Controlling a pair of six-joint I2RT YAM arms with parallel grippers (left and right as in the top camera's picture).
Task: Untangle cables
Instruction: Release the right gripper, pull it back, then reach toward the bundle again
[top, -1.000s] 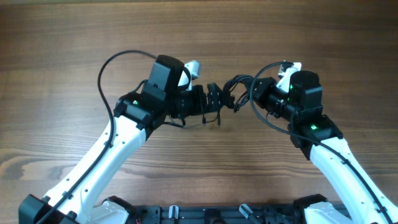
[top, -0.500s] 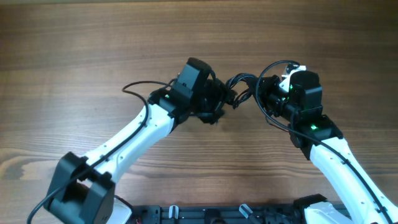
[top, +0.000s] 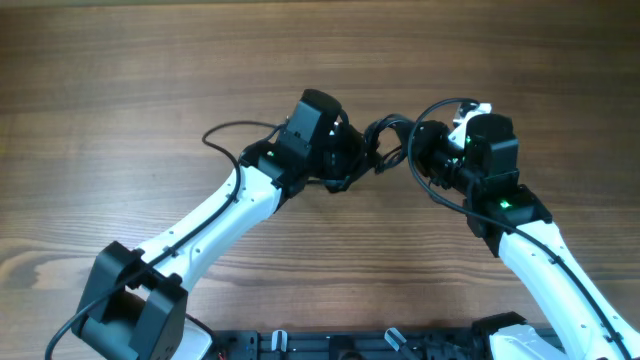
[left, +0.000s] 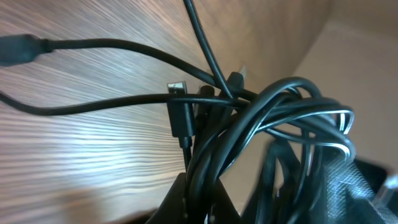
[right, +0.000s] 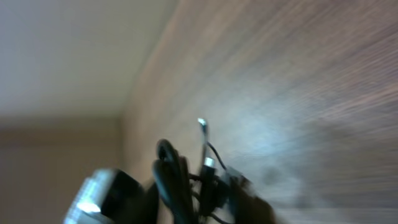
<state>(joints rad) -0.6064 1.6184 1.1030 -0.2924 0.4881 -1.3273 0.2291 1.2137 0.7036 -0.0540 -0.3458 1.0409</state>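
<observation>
left claw (top: 350, 160) clenched on the cables (top: 385, 132). In the left wrist view the strands run straight down into my jaws. I can't tell whether the right claw (top: 422, 152) is grasping or released: it's tucked under its own wrist from overhead, and its wrist view is too blurred to read.

cables are one bunch between the two claws, near the middle of the surface (top: 120, 80). The bunch is lifted off the wood.

progress, my read: early.
- done: nothing separated that I can see. At most I have a grip on the bunch.
- the left wrist view shows several loops coiled through each other, with a plug end (left: 178, 112) caught where the strands cross. A couple of strands trail out to one side across the surface.
- left: work the loops open, feed the plug ends back through, and lay each cord out apart from the others.
</observation>
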